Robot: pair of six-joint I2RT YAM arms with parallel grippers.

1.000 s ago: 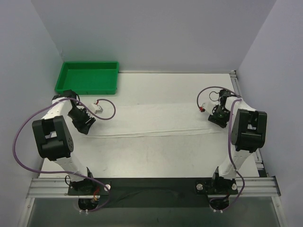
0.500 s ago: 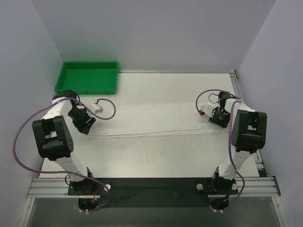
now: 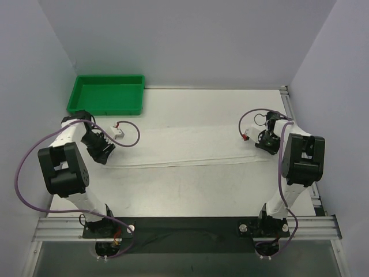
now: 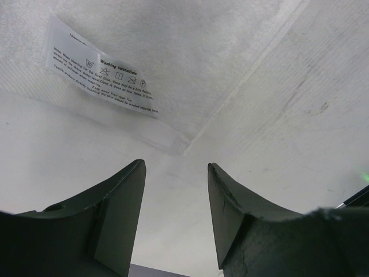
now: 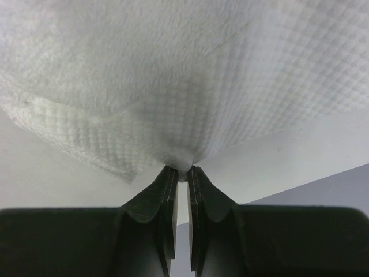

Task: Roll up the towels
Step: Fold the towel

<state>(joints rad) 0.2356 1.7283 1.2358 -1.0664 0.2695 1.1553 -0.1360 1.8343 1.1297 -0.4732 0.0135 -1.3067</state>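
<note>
A white towel lies folded in a long strip across the table. My left gripper is open and empty at the strip's left end; in the left wrist view the towel's corner and a care label lie just ahead of the fingers. My right gripper is at the strip's right end. In the right wrist view it is shut on a pinch of the towel's edge, and the waffle-textured cloth rises above the fingertips.
A green plastic tray stands at the back left, close behind the left arm. Purple cables loop beside both arms. Walls enclose the table at the back and sides. A metal rail runs along the right edge.
My right gripper has closed on the towel's right end. My left gripper has stayed still at the left end.
</note>
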